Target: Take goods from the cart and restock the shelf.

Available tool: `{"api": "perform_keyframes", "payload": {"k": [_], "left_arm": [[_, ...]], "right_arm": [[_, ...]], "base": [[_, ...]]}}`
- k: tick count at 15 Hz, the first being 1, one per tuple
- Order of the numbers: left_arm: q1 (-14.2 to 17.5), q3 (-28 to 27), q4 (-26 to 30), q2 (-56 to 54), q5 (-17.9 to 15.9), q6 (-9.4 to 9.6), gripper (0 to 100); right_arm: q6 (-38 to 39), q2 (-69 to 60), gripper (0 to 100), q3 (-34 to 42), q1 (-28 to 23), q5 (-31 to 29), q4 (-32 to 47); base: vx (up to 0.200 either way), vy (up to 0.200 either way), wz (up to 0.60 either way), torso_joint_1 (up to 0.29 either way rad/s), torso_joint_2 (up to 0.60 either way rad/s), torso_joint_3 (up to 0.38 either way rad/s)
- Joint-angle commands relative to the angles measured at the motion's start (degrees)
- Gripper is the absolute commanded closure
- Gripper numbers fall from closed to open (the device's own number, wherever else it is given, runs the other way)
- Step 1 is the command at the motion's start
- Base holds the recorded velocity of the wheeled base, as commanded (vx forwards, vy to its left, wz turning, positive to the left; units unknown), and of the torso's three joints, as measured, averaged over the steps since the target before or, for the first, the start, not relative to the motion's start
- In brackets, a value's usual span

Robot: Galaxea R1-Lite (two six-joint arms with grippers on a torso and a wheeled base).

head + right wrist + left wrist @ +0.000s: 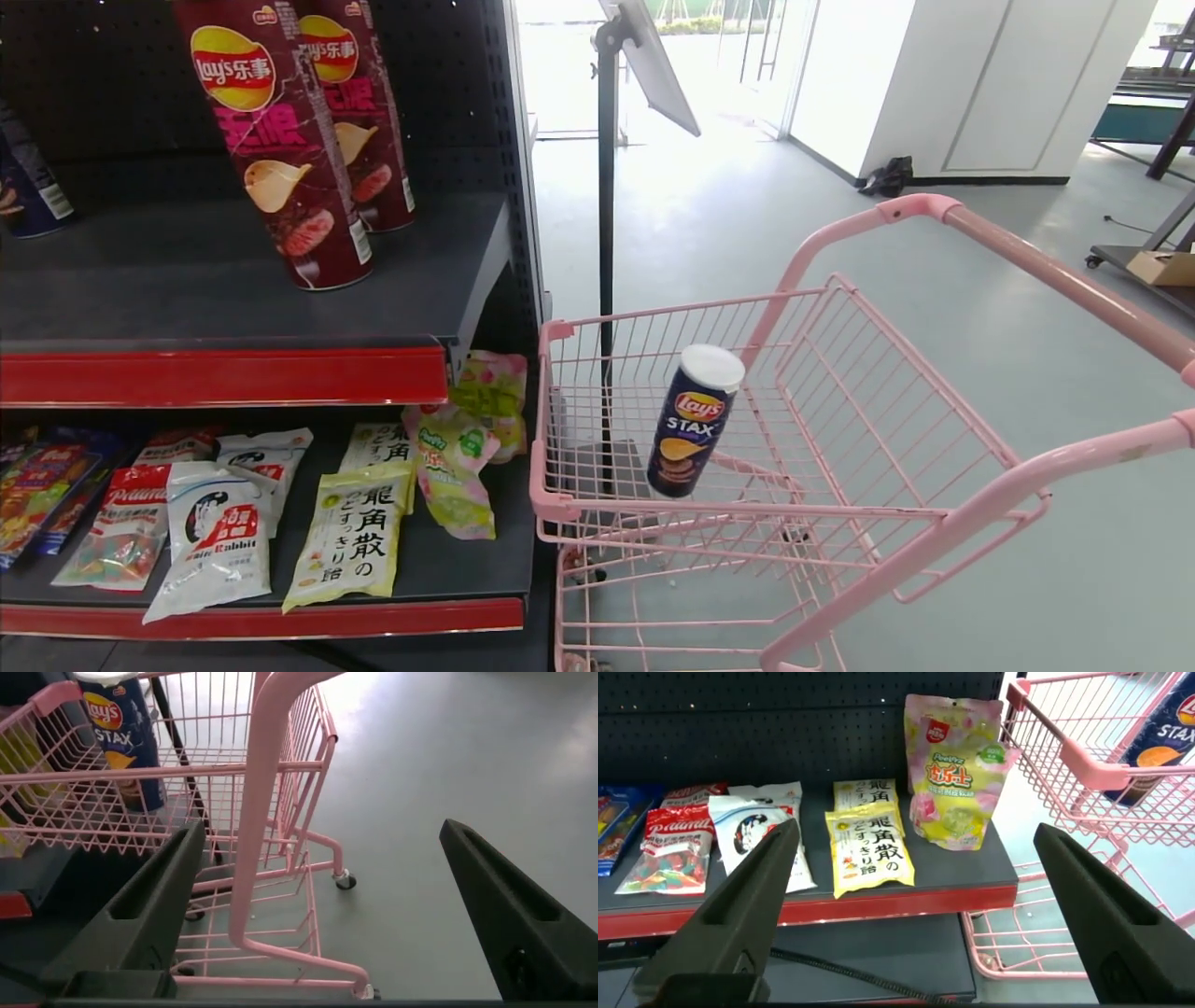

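Just inside cart [822,511] rim, upright can [695,420].

Left claw [915,922], right claw [318,922]: jaws wide apart (both empty)

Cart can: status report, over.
Left claw open, right claw open, both empty. Blue can upright in cart, untouched. Nothing above it.

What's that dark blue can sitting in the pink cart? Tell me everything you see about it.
The dark blue cylindrical chip can is a tall, slim tube, seemingly cardboard, with a white lid that looks like plastic and a printed label showing yellow chips. It stands upright on the wire floor of the pink wire shopping cart, in the upper basket's corner nearest the shelf. It is the only item in the basket, and nothing but the wire touches it.
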Motion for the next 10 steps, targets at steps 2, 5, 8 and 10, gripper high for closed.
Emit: {"api": "perform_keyframes", "payload": {"k": [2,5,8,10], "left_arm": [[0.0,0.0,0.0,0.0,0.0,-0.01,0],[0.0,0.0,0.0,0.1,0.0,-0.01,0],[0.0,0.0,0.0,0.1,0.0,0.08,0],[0.0,0.0,0.0,0.0,0.0,0.08,0]], "right_arm": [[-2.1,-0.2,0,0.0,0.1,0.0,-0.1],[-0.8,-0.3,0,0.0,0.1,3.0,-0.1],[-2.1,5.8,0,-16.4,3.2,12.0,3.6],[-1.9,12.7,0,-27.1,8.7,9.5,7.9]], "base": [[0.000,0.000,0.00,0.000,0.00,0.000],[0.000,0.000,0.00,0.000,0.00,0.000],[0.000,0.000,0.00,0.000,0.00,0.000],[0.000,0.000,0.00,0.000,0.00,0.000]]}}
